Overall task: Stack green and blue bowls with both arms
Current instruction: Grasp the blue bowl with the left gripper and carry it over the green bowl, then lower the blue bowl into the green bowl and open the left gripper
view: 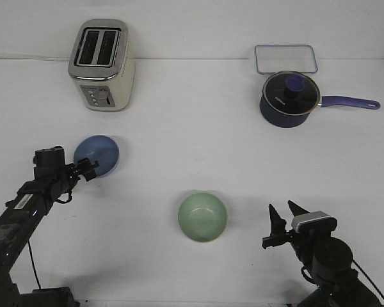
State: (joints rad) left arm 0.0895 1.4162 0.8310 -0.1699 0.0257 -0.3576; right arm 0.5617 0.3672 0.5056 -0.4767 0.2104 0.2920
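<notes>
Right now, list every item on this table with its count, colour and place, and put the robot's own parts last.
toaster: one, cream and chrome, far left of the table.
clear container: one, transparent with a bluish rim, far right, behind the saucepan.
saucepan: one, dark navy with a glass lid and long blue handle pointing right, far right.
blue bowl: one, periwinkle, left side, upright, at the left gripper's tip.
green bowl: one, pale mint, near centre, upright and empty.
left gripper: one, black, at the blue bowl's rim.
right gripper: one, black, open, near right, apart from the green bowl.
</notes>
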